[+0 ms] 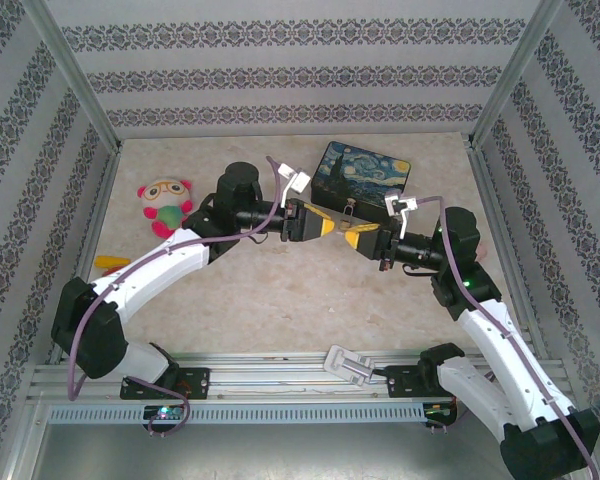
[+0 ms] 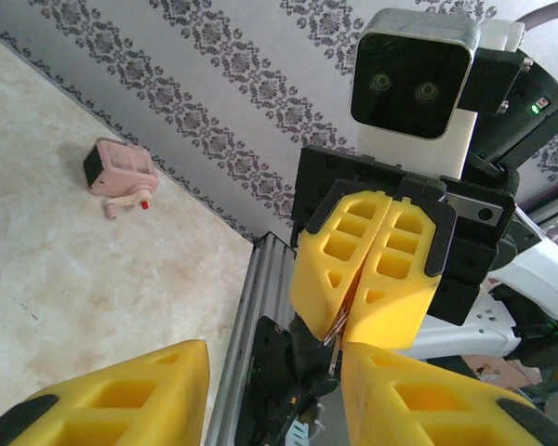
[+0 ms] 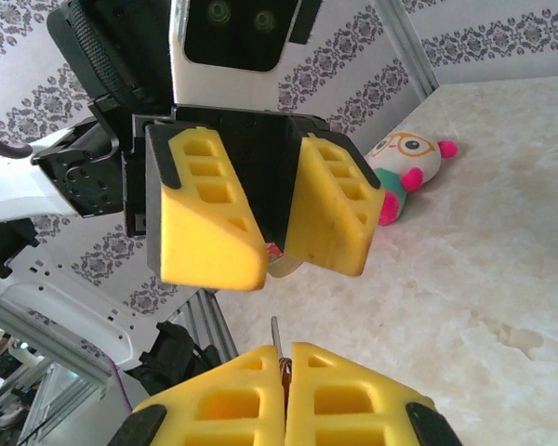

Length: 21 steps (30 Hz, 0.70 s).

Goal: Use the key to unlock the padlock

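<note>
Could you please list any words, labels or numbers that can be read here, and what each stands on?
None can be read. The painted tin box bears only a swirling night-sky picture, the plush toy a face, the wallpaper a floral pattern.

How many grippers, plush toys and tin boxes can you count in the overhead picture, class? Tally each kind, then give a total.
grippers: 2 (left gripper, right gripper)
plush toy: 1
tin box: 1
total: 4
</note>
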### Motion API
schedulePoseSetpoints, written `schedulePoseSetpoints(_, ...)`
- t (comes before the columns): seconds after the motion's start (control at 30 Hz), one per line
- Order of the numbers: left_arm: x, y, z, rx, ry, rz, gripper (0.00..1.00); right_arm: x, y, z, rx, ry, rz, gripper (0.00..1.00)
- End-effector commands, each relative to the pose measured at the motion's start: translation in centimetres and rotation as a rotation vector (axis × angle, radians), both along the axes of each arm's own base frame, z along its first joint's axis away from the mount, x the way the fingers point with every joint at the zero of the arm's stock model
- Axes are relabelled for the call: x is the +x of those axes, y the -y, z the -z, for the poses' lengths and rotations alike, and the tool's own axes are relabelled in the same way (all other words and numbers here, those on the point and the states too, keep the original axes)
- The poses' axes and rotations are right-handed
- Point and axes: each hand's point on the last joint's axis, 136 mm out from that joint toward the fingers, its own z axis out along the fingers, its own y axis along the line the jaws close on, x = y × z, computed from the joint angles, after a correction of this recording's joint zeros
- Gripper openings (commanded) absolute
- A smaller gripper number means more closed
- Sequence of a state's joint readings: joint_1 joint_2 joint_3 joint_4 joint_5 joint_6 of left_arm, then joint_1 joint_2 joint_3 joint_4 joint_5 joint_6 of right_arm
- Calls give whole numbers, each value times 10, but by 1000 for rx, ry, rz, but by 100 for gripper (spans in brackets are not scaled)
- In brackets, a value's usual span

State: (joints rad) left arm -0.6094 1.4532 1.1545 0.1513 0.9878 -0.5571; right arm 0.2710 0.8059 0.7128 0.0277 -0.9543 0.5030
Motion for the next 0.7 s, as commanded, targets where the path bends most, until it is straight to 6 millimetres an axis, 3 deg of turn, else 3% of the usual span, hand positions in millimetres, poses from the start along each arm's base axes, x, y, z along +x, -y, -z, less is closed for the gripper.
schedulePoseSetpoints(0.0, -8, 10, -19, -65, 43, 65, 37, 0, -3, -15, 19, 50, -5, 0)
schedulePoseSetpoints(0.43, -18, 17, -15, -80, 22, 120, 34, 2, -5, -11, 15, 47, 6, 0)
schedulePoseSetpoints(0.67, -22, 18, -10, -71, 9, 141, 27, 5, -4, -11, 16, 52, 20, 0)
